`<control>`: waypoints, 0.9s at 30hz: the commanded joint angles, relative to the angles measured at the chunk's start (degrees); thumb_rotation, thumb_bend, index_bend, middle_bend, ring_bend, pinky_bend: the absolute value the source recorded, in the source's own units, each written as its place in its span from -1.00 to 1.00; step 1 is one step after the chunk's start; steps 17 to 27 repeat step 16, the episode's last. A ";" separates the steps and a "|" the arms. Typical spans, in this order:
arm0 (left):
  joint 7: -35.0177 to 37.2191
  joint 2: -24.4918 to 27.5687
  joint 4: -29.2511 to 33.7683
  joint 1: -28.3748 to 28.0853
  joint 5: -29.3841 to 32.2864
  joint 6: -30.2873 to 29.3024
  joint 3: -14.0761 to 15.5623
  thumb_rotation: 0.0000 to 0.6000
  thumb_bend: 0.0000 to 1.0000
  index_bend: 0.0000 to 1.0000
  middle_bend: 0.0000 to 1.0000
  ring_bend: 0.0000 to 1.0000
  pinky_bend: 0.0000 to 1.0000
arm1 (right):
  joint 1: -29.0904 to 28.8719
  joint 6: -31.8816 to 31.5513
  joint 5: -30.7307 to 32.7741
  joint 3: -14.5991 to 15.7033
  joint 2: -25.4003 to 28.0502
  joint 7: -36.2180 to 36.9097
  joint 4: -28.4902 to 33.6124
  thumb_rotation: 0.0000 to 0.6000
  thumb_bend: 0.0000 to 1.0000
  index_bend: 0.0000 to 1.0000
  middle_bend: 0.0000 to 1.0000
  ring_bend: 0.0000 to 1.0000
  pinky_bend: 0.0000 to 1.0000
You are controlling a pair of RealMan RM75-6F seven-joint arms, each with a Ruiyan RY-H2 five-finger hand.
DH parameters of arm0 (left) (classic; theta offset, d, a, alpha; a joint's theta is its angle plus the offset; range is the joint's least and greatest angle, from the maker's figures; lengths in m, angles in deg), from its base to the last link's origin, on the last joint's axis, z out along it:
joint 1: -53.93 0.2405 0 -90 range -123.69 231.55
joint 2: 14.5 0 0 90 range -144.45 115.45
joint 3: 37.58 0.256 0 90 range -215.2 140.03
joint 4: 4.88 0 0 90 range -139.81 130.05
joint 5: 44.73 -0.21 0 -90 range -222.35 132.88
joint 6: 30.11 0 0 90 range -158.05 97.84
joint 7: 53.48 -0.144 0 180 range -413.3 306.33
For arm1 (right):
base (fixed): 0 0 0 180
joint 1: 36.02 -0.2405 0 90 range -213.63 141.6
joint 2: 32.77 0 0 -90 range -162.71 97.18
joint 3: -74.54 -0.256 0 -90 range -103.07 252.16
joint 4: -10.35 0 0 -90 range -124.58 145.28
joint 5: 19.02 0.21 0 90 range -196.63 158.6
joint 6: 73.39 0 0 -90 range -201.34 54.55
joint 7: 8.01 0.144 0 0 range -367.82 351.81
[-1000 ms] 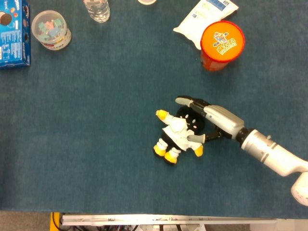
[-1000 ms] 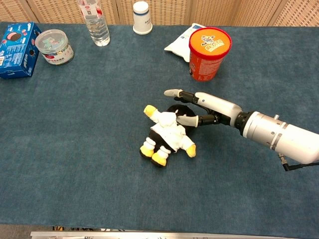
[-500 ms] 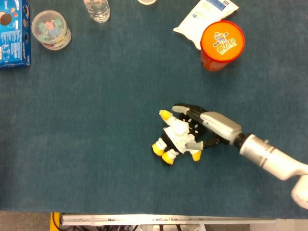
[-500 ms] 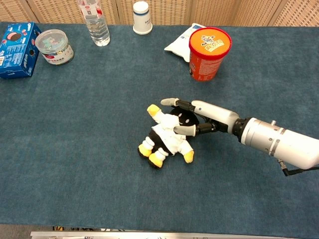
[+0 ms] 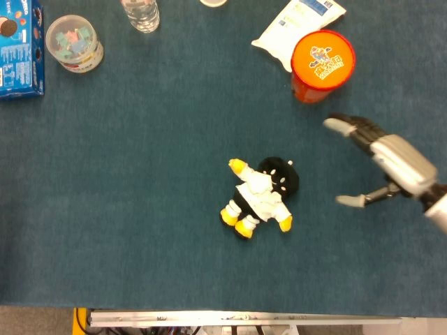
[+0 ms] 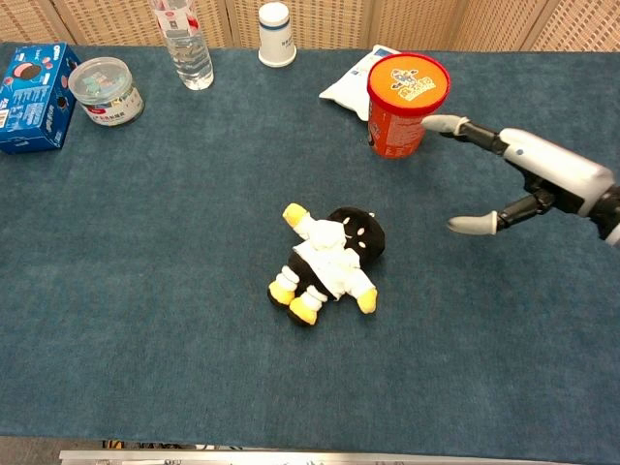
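A plush toy (image 5: 260, 195) (image 6: 328, 260) with a black head, white coat and yellow feet lies on the blue cloth near the middle of the table. My right hand (image 5: 383, 162) (image 6: 513, 174) hovers to the right of it, well apart, fingers spread and holding nothing. It is close to the orange canister (image 5: 321, 64) (image 6: 405, 103). My left hand shows in neither view.
A white snack bag (image 5: 297, 21) (image 6: 347, 85) lies behind the canister. At the far left stand a blue cookie box (image 5: 19, 49) (image 6: 34, 84) and a clear tub (image 5: 73, 43) (image 6: 105, 89). A water bottle (image 6: 182, 39) and a white bottle (image 6: 276, 32) stand at the back.
My right hand held its fingers around the plush toy's head, then let go and drew back to the right, toward the orange canister. The toy shifted slightly and stays on the cloth.
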State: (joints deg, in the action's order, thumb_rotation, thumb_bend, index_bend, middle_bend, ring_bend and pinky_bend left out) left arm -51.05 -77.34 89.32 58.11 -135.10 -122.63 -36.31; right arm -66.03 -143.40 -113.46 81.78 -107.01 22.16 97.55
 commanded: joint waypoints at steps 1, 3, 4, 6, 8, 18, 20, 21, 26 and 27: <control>0.16 0.03 -0.17 -0.05 -0.05 0.05 0.00 1.00 -0.34 -0.75 -0.75 -0.74 -0.82 | 5.63 -6.76 1.44 0.23 5.87 -8.19 3.23 0.96 -1.00 -1.00 -0.99 -1.00 -1.00; 0.36 -0.02 -0.25 -0.17 -0.10 0.26 0.04 1.00 -0.34 -0.75 -0.75 -0.74 -0.82 | 7.79 -8.92 1.98 0.57 7.95 -9.38 4.77 0.99 -1.00 -1.00 -0.99 -1.00 -1.00; 0.37 -0.07 -0.29 -0.22 -0.22 0.23 0.03 1.00 -0.34 -0.75 -0.75 -0.74 -0.82 | 8.68 -9.77 2.16 0.74 8.84 -9.89 5.30 0.99 -1.00 -1.00 -0.99 -1.00 -1.00; 0.40 -0.15 -0.27 -0.27 -0.56 0.08 0.05 1.00 -0.34 -0.75 -0.75 -0.74 -0.82 | 10.48 -11.51 2.58 0.97 10.39 -11.65 5.96 1.00 -1.00 -1.00 -0.99 -1.00 -1.00; 0.49 -0.19 -0.22 -0.29 -1.06 -0.23 0.08 1.00 -0.34 -0.75 -0.75 -0.74 -0.82 | 12.63 -13.27 3.37 1.22 11.94 -14.38 6.57 1.00 -1.00 -1.00 -0.99 -1.00 -1.00; 0.39 -0.51 -0.33 -0.06 -2.56 -1.52 0.33 1.00 -0.34 -0.75 -0.75 -0.74 -0.82 | 19.15 -17.10 6.06 1.81 16.27 -17.16 8.53 1.00 -1.00 -1.00 -0.99 -1.00 -1.00; 0.39 -0.51 -0.33 -0.06 -2.56 -1.52 0.33 1.00 -0.34 -0.75 -0.75 -0.74 -0.82 | 19.15 -17.10 6.06 1.81 16.27 -17.16 8.53 1.00 -1.00 -1.00 -0.99 -1.00 -1.00; 0.39 -0.51 -0.33 -0.06 -2.56 -1.52 0.33 1.00 -0.34 -0.75 -0.75 -0.74 -0.82 | 19.15 -17.10 6.06 1.81 16.27 -17.16 8.53 1.00 -1.00 -1.00 -0.99 -1.00 -1.00; 0.39 -0.51 -0.33 -0.06 -2.56 -1.52 0.33 1.00 -0.34 -0.75 -0.75 -0.74 -0.82 | 19.15 -17.10 6.06 1.81 16.27 -17.16 8.53 1.00 -1.00 -1.00 -0.99 -1.00 -1.00; 0.39 -0.51 -0.33 -0.06 -2.56 -1.52 0.33 1.00 -0.34 -0.75 -0.75 -0.74 -0.82 | 19.15 -17.10 6.06 1.81 16.27 -17.16 8.53 1.00 -1.00 -1.00 -0.99 -1.00 -1.00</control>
